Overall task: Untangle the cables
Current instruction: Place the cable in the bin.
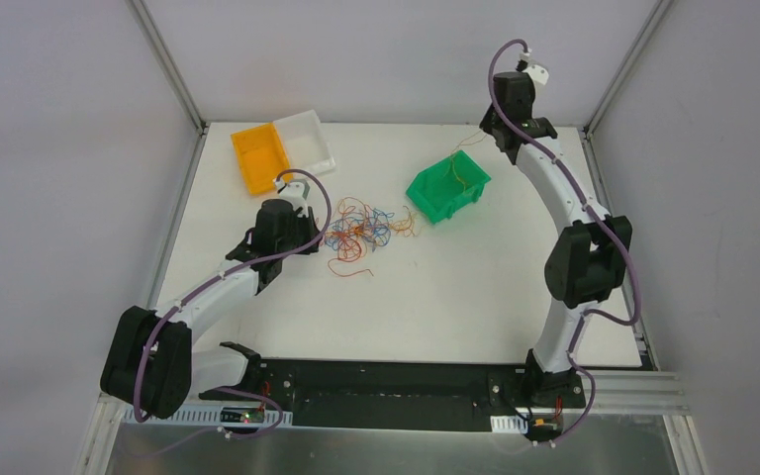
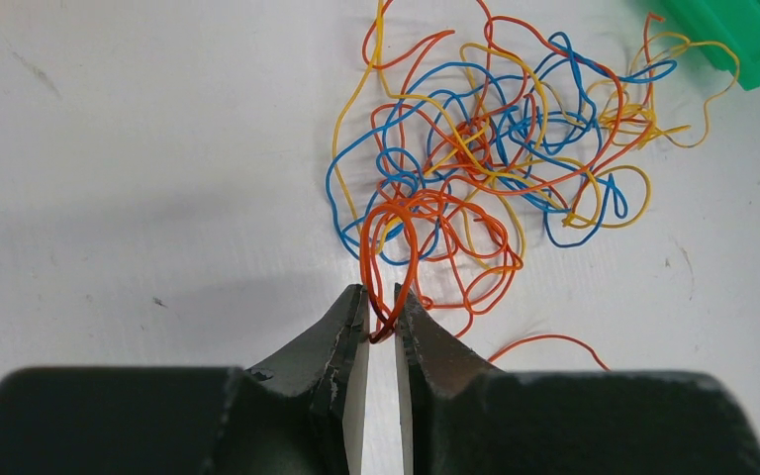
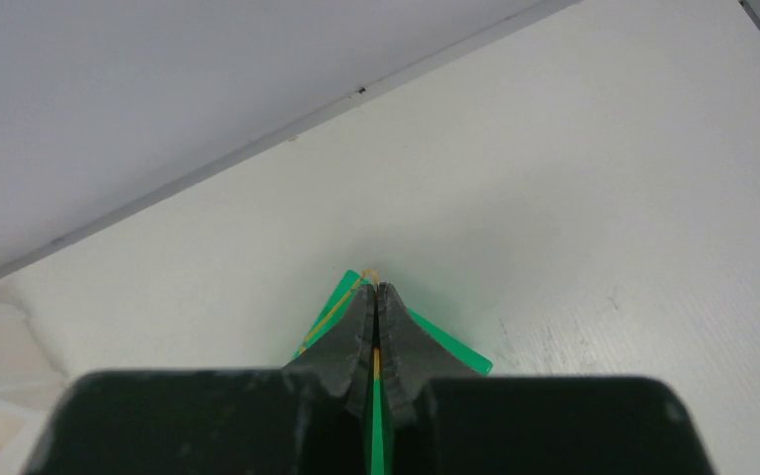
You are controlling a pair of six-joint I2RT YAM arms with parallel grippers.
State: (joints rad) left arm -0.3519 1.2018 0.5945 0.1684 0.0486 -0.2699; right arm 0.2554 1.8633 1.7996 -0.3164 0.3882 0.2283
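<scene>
Cables [image 1: 361, 226] bunched in a curly orange, blue and yellow clump mid-worktop [image 1: 435, 297], dead ahead of the left fingers [image 2: 348, 322]. Those nipped on one orange loop [image 2: 391, 247] running straight back into the clump. Right fingers [image 3: 361, 317] pressed together on a yellow strand [image 3: 334, 309] over the green bin [image 3: 435, 341]. Pinch clear only from the wrists; overhead too coarse.

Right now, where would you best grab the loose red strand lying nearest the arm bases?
Probably mid-arc on the red strand, coming straight down from above with the jaws across it. It curves over bare table on the near side of the cable clump, clear of its tangled loops.
</scene>
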